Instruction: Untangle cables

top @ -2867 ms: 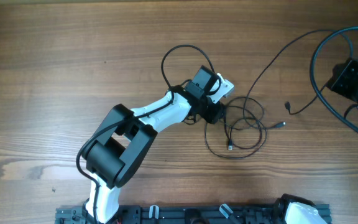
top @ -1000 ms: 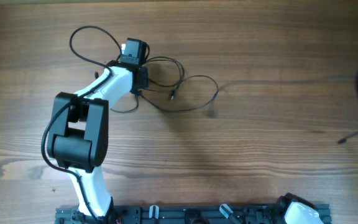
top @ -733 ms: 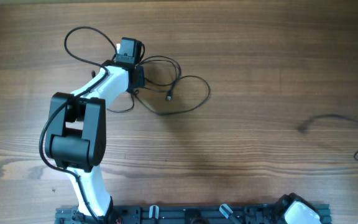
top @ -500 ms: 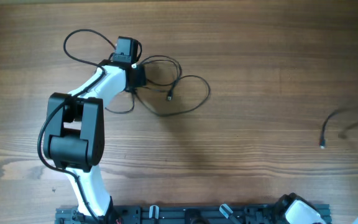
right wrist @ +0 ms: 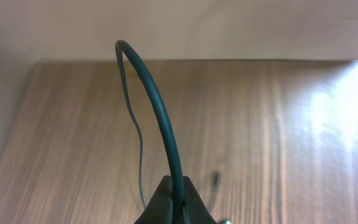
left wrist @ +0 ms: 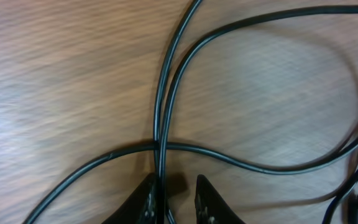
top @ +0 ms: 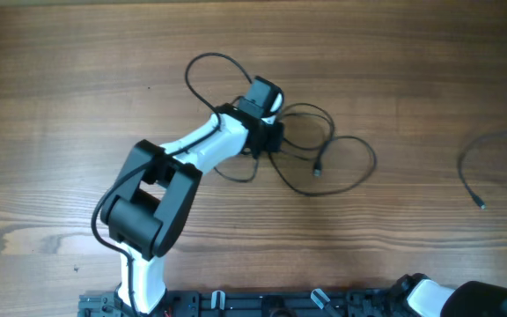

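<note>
A loose tangle of thin black cables (top: 374, 160) lies at mid-table, with a small plug end (top: 318, 170) inside its loops. My left gripper (top: 275, 141) sits at the tangle's left edge. In the left wrist view its jaws (left wrist: 178, 200) are drawn in around a cable strand (left wrist: 160, 112) that lies against the left finger, and other strands cross in front. A separate cable (top: 470, 172) hangs at the far right, its plug (top: 481, 204) above the table. My right gripper (right wrist: 178, 202) is shut on a cable (right wrist: 157, 106) that arches upward. That gripper is outside the overhead view.
The left arm's own thicker black cable loops (top: 202, 63) behind the wrist. The wooden table (top: 77, 132) stretches left and back. The arm base rail (top: 236, 304) runs along the front edge, and part of the right arm's white base (top: 429, 299) shows at the bottom right.
My left gripper has swung from the left of the table back toward the middle, dragging the tangle with it. The right-hand cable's loose end has shifted slightly.
</note>
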